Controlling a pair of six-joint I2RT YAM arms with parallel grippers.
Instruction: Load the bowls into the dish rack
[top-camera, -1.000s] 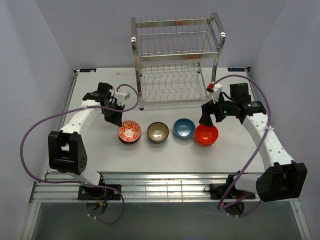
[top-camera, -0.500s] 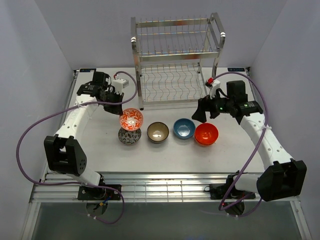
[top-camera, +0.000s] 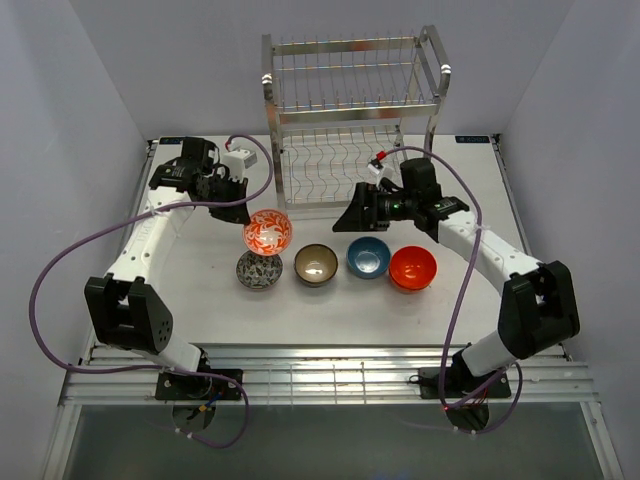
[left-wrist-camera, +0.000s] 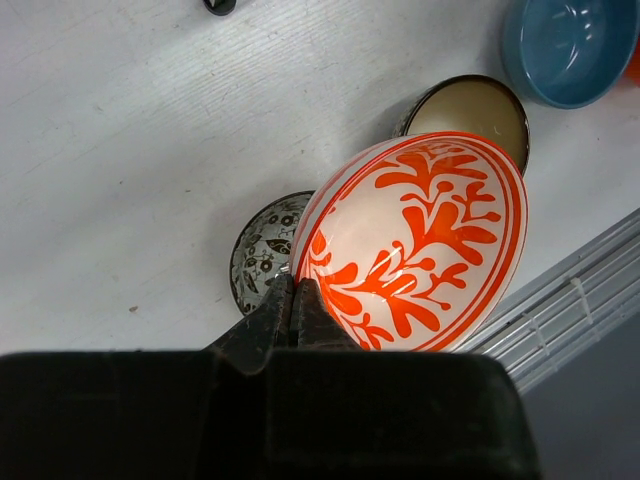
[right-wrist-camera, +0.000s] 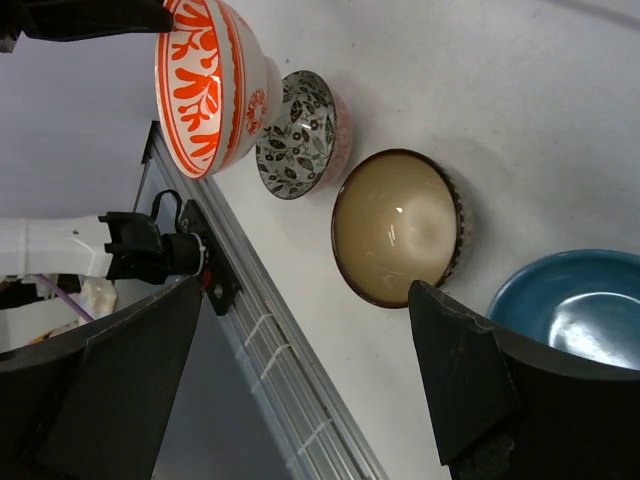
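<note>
My left gripper (top-camera: 249, 214) is shut on the rim of the red-and-white patterned bowl (top-camera: 267, 231) and holds it tilted in the air; in the left wrist view the bowl (left-wrist-camera: 420, 240) fills the centre, above the closed fingertips (left-wrist-camera: 295, 297). The brown bowl (top-camera: 316, 264), blue bowl (top-camera: 368, 257) and orange-red bowl (top-camera: 412, 268) stand in a row on the table. My right gripper (top-camera: 353, 221) is open and empty, hovering behind the brown and blue bowls, and looks at the brown bowl (right-wrist-camera: 398, 228). The silver dish rack (top-camera: 350, 120) stands at the back.
A grey leaf-patterned bowl (top-camera: 259, 270) sits on the table under the lifted one, also in the left wrist view (left-wrist-camera: 262, 262) and the right wrist view (right-wrist-camera: 298, 135). The table's front metal rail (top-camera: 320, 365) runs in front of the bowl row.
My left gripper has lifted the red-and-white bowl off the grey patterned bowl and carried it up and back. My right gripper has swung left from the orange-red bowl towards the rack front.
</note>
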